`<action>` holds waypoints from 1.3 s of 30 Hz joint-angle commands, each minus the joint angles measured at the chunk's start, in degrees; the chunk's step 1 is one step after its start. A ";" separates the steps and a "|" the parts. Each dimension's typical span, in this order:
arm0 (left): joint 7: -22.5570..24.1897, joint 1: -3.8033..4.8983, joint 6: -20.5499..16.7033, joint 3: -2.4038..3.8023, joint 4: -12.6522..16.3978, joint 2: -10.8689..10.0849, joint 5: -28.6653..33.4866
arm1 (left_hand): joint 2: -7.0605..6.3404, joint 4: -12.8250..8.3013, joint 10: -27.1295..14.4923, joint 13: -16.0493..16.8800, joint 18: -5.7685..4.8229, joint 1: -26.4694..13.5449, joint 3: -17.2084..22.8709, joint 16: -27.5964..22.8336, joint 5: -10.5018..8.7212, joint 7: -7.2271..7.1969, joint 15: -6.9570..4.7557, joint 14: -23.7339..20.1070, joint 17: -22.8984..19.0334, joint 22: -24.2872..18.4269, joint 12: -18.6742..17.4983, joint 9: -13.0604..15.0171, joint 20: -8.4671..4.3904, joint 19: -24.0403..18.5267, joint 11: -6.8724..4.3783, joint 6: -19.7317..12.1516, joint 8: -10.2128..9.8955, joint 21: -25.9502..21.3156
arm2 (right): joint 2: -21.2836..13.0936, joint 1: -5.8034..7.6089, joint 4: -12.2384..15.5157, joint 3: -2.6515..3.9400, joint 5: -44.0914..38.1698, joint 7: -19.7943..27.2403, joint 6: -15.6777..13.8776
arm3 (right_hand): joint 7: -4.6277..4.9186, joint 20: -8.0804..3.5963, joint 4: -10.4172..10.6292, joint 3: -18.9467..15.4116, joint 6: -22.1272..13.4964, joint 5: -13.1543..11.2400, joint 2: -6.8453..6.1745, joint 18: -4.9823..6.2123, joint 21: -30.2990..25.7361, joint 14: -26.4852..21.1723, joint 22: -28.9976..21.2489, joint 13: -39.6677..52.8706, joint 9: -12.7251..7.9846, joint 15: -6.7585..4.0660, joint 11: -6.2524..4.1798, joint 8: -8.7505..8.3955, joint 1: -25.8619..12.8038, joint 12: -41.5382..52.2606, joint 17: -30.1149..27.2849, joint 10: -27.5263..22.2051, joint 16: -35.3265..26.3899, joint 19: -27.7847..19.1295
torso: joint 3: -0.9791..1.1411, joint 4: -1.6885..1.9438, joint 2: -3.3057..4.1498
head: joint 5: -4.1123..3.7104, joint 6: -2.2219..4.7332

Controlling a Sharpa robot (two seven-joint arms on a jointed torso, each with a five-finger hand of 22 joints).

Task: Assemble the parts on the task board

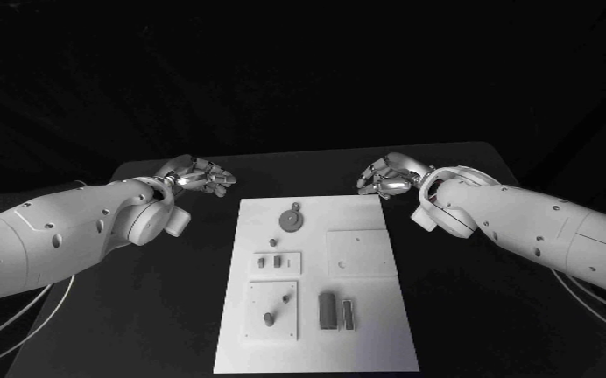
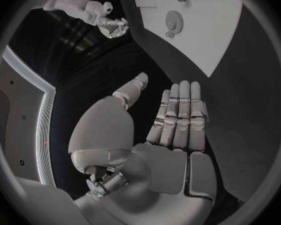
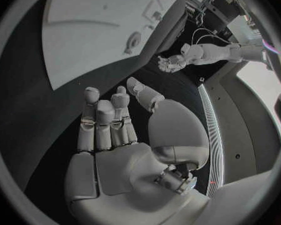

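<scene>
White task board (image 1: pixel 360 343) lies on the black worktop (image 1: pixel 165 308) between both hands, grey parts (image 1: pixel 291 219) on it. Left hand (image 1: pixel 200 175) and right hand (image 1: pixel 385 174) hover beside its far corners, fingers extended, holding nothing.

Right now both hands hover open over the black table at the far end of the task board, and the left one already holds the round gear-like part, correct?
Not quite. The left hand holds nothing: the left wrist view shows its fingers straight and its palm bare. The round gear-like part lies on the task board, as the head view shows. The right hand is open too, and both hover over the black table.
</scene>
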 commanded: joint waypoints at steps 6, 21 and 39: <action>5.70 0.10 2.05 0.12 -3.03 2.40 10.49 | 0.60 -0.39 -4.26 -2.46 -0.81 -0.47 0.32 -4.41 -0.07 -0.55 1.58 -5.52 -1.93 -2.57 -0.32 -0.42 1.60 -5.04 -0.06 -2.17 -0.92 -0.48 | 5.34 -0.87 -10.03 1.19 15.06 8.06 -0.68 | 1.88 3.72 0.12 1.14 -3.81 0.15 0.72 -2.08 -8.88 -7.32 -4.44 -11.41 0.10 2.57 2.43 -1.17 -0.97 -13.13 -6.24 -5.61 -13.79 -8.21 | -0.32 -0.11 -1.51 | -0.41 2.92; 8.47 -0.25 5.85 0.32 -12.90 10.81 15.15 | 2.40 -1.84 -12.85 -7.65 -0.20 -5.92 -4.18 -8.49 -0.10 -1.96 3.43 -10.68 -4.68 -9.09 -0.10 -0.39 4.17 -11.07 -0.79 -7.08 -2.23 -0.22 | 11.93 -6.26 -19.18 7.15 26.04 11.06 6.59 | 4.54 9.51 0.34 -1.31 -9.77 0.16 4.66 -6.03 -25.67 -16.69 -12.03 -37.81 -3.31 12.24 8.43 -2.63 -4.70 -42.64 -17.20 -8.27 -48.26 -26.96 | -1.34 -0.63 -3.93 | 1.13 6.39; 7.82 -1.09 6.56 0.59 -11.65 11.35 14.07 | 8.71 12.00 -62.30 -17.21 -3.11 -60.74 -27.92 -22.39 -2.93 -10.33 -6.36 -52.15 -35.49 -60.63 -3.84 -28.88 -0.64 -52.38 -8.52 -48.91 -15.58 -3.89 | 11.67 -6.49 -18.18 7.18 26.14 10.14 6.13 | -6.37 -1.95 16.46 -36.44 -55.11 -4.44 6.29 -15.52 -48.00 -64.98 -32.54 -58.00 -32.02 5.16 -0.11 -17.77 -59.94 -53.40 -48.80 -26.26 -77.58 -57.26 | -1.11 -0.67 -4.50 | 1.13 6.80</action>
